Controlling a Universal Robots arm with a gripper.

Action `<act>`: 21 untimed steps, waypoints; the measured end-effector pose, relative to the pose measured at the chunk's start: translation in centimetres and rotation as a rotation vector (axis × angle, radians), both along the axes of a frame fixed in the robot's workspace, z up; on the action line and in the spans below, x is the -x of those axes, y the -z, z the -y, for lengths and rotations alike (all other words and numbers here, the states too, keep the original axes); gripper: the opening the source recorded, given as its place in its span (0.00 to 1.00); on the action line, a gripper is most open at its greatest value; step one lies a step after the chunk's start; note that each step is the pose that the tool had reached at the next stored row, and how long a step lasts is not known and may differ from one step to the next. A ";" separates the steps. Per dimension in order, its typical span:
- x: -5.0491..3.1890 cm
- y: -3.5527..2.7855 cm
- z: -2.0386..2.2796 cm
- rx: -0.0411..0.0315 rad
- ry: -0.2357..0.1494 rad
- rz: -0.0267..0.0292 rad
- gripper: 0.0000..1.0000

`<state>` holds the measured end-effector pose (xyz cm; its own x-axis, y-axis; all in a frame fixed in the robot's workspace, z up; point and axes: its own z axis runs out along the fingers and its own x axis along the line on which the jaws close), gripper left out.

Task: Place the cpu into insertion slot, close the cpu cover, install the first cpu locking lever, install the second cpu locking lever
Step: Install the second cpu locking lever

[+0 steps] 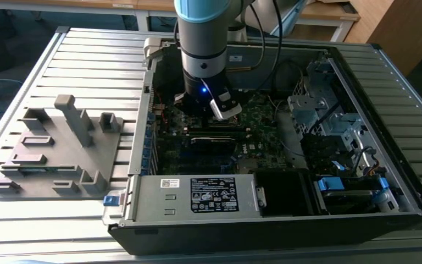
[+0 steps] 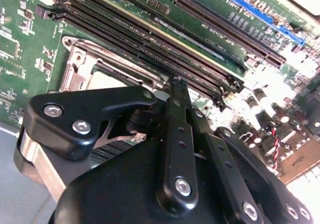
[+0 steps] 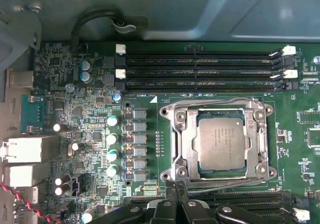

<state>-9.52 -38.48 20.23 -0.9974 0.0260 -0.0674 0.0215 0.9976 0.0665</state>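
Chip [image 3: 222, 144] sits in socket [image 3: 180, 176] under shut cover [image 3: 186, 134], centre-right of first wrist view. Gripper [image 2: 178, 82] closed, empty, fingertips beside socket edge. We judge lever step underway; press lever low, hook fully.

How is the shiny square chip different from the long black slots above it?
The cpu is square and silver-grey; the memory slots are long, narrow and black. The cpu sits alone inside a metal cover; the slots lie several side by side with white clips at their ends. Both lie flat on the green board.
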 end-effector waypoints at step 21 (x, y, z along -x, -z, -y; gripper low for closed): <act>0.20 0.44 0.36 -0.0661 0.000 -0.0001 0.10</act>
